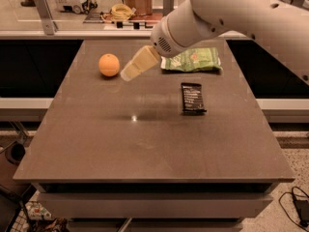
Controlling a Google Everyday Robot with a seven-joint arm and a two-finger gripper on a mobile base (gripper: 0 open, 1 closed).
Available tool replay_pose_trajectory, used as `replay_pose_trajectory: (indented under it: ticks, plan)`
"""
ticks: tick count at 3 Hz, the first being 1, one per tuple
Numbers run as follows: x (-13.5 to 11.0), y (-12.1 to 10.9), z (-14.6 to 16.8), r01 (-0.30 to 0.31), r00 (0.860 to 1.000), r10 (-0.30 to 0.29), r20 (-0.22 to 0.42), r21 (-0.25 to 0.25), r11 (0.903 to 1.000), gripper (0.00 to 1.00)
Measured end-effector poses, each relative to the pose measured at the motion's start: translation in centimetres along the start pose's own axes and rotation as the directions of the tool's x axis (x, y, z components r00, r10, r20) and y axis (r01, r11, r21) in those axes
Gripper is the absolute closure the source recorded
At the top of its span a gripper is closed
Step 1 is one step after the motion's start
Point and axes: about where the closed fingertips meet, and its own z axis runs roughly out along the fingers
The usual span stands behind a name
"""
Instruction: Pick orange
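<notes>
The orange [109,65] is a small round orange fruit sitting on the grey-brown table [145,144] at the far left. My gripper [129,72] hangs from the white arm that comes in from the upper right. Its cream-coloured tip points down and left, just to the right of the orange and above the table. It is not touching the orange.
A green snack bag [192,60] lies at the far right of the table, partly behind the arm. A black packet [192,98] lies in the middle right. Behind the table is a counter with a box and cables [130,4].
</notes>
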Motion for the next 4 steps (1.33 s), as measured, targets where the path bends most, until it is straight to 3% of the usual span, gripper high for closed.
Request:
replay_pose_trajectory:
  ticks: [2,4]
  plan:
    - [-0.6,0.7,5.4,-0.018,1.0,0.018,0.02,-0.025,0.9995,0.0]
    - [-2.7,0.5,11.6,-0.047,0.994,0.05,0.093,-0.027,0.9985,0.0]
